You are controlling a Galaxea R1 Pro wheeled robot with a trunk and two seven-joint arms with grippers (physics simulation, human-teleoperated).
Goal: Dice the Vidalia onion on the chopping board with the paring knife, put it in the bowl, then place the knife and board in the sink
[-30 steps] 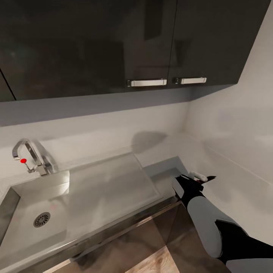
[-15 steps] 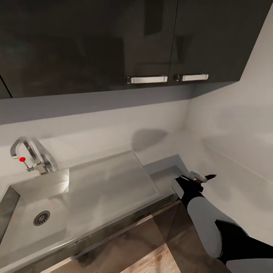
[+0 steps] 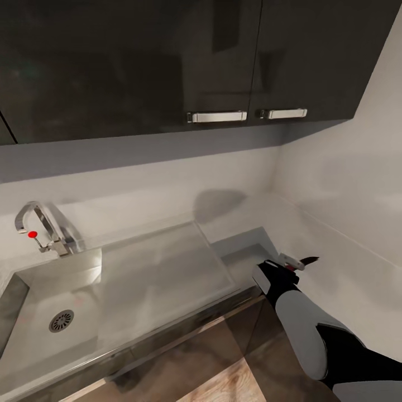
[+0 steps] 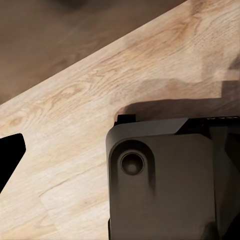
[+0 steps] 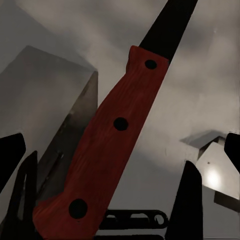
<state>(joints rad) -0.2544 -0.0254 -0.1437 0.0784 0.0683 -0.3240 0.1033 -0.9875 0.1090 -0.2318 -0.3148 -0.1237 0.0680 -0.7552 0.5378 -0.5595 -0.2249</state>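
Brushed steel sink [image 3: 50,296], glossy dark cabinets [image 3: 167,61], grained red knife handle [image 5: 110,145], pale wood floor [image 4: 75,100]

I have the paring knife [image 5: 112,145] in my right fingers [image 5: 192,200], raised past the right end of the table [image 3: 240,251], near the corner wall. Its handle is red wood-grain with three dark rivets, and the short dark blade tapers to a point, aimed away from my wrist. From the head view the knife [image 3: 304,261] juts out to the right of my hand. The sink [image 3: 39,304] lies well to the left: a grey steel basin with a round drain, a flat drainboard, a steel faucet and a red-knobbed lever
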